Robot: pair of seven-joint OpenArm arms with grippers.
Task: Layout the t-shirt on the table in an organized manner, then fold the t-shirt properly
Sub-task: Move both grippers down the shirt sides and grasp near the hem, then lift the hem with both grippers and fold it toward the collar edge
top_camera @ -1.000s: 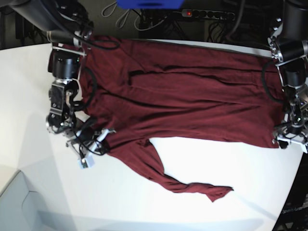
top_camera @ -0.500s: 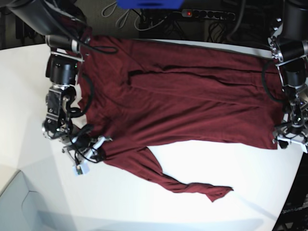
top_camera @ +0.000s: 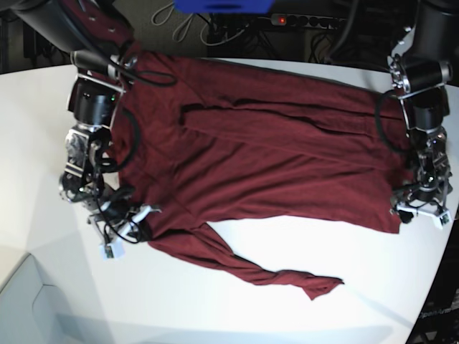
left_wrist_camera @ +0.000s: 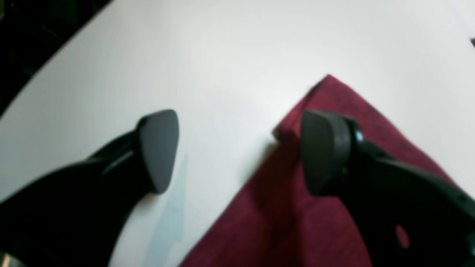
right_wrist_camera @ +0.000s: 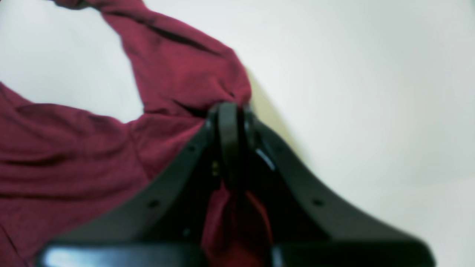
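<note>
Base view: we clamp the t-shirt (top_camera: 272, 165) shoulder in our right claw (right_wrist_camera: 228, 122) to spread it; left claw (left_wrist_camera: 237, 152) gapes wide over the hem corner.

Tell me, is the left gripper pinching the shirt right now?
No, the left gripper stands wide open, one finger over the t-shirt corner, the other over the bare table.

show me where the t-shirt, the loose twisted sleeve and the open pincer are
t-shirt (top_camera: 272, 165): base view, middle of the body.
twisted sleeve (top_camera: 287, 277): base view, the twisted stretch near its end.
left pincer (left_wrist_camera: 237, 148): left wrist view, the gap between its open fingertips.
</note>
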